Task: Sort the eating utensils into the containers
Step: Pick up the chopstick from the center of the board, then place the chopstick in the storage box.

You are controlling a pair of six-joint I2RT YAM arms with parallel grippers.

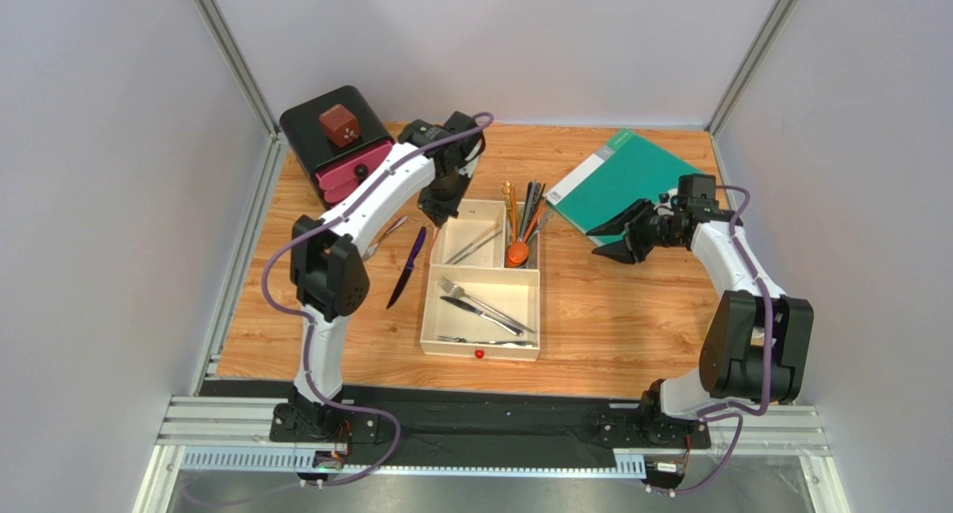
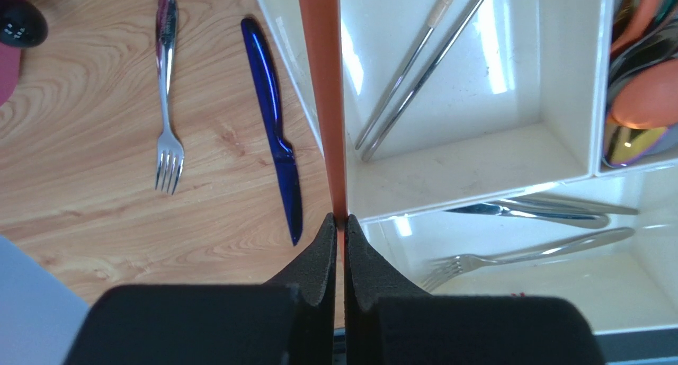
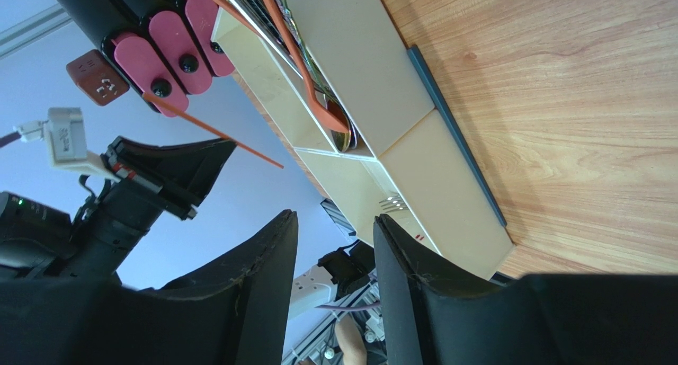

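Observation:
My left gripper (image 1: 439, 207) is shut on a slim orange chopstick (image 2: 326, 103) and holds it over the left rim of the cream-white tray (image 1: 427, 312). The stick also shows in the right wrist view (image 3: 211, 129). The tray's small left compartment holds silver chopsticks (image 2: 414, 71). The small right one holds spoons, one of them orange (image 1: 518, 251). The large one holds forks and a knife (image 1: 481, 306). A blue-purple knife (image 1: 408, 267) and a silver fork (image 2: 165, 95) lie on the table left of the tray. My right gripper (image 1: 621, 239) is open and empty, right of the tray.
A black box with pink drawers (image 1: 336, 145) stands at the back left with a brown cube (image 1: 338, 124) on top. A green folder (image 1: 626, 178) lies at the back right, under my right arm. A red dot (image 1: 479, 354) marks the tray's near rim.

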